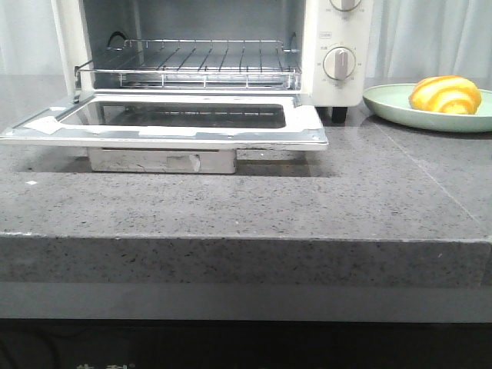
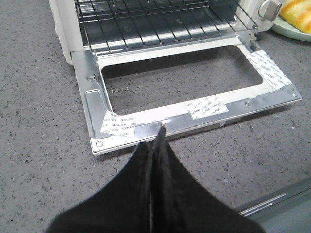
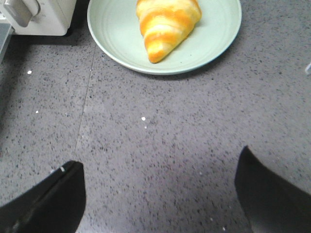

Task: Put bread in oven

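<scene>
The bread, a glossy orange roll with pale yellow stripes, lies on a pale green plate at the right of the oven. It also shows in the right wrist view and at the edge of the left wrist view. The oven's door lies open and flat, and its wire rack is bare. My left gripper is shut and empty, just before the door's front edge. My right gripper is open and empty above the counter, short of the plate. Neither gripper shows in the front view.
The grey speckled counter ends in a front edge near the camera. A pale block sits under the open door. White tape patches are stuck on the door frame. A white curtain hangs behind.
</scene>
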